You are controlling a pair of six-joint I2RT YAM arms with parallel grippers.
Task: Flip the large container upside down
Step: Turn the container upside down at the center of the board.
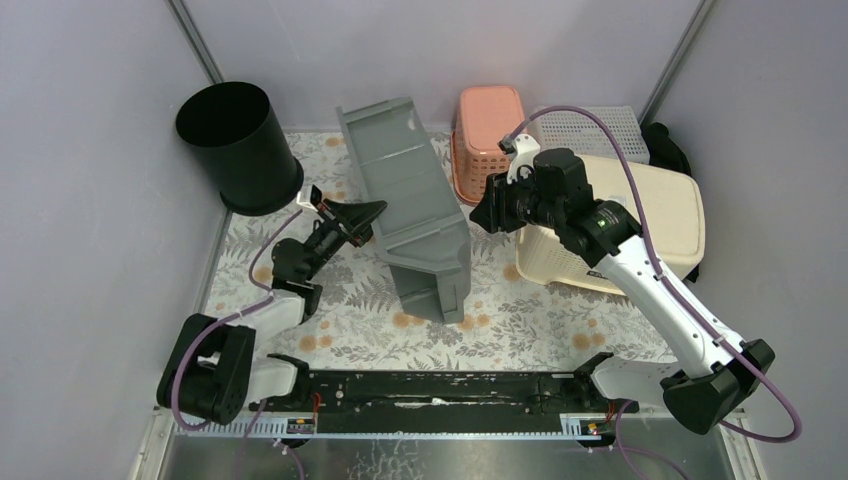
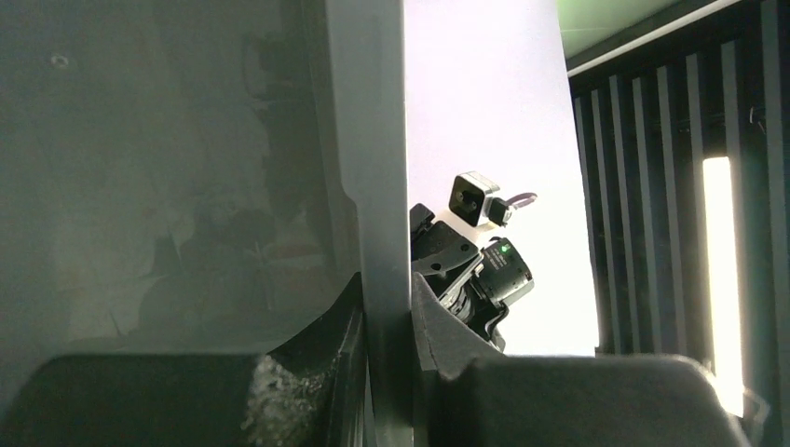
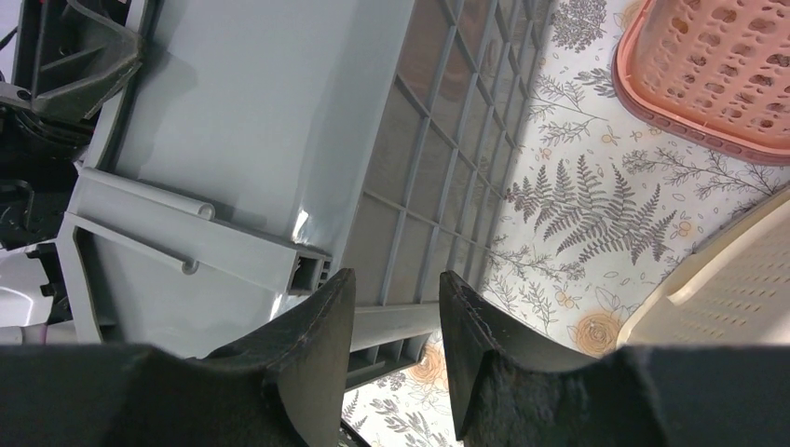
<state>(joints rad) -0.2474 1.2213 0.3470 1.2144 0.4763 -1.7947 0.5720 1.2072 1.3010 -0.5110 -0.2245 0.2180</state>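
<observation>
My left jaws pinch a wall of the grey container (image 1: 415, 200), holding it tipped sideways on the tabletop (image 1: 540, 320); my right jaws, half-open, are empty beside it.

black bin (image 1: 238, 145), pink basket (image 1: 490, 140), cream basket (image 1: 655, 225), white crate (image 1: 600, 125), floral cloth (image 1: 520, 320)

The floral table (image 1: 560, 320) bears a black bin (image 1: 240, 150) far left and a cream basket (image 1: 655, 215) right. A grey container (image 1: 415, 215) tilts mid-table.
</observation>
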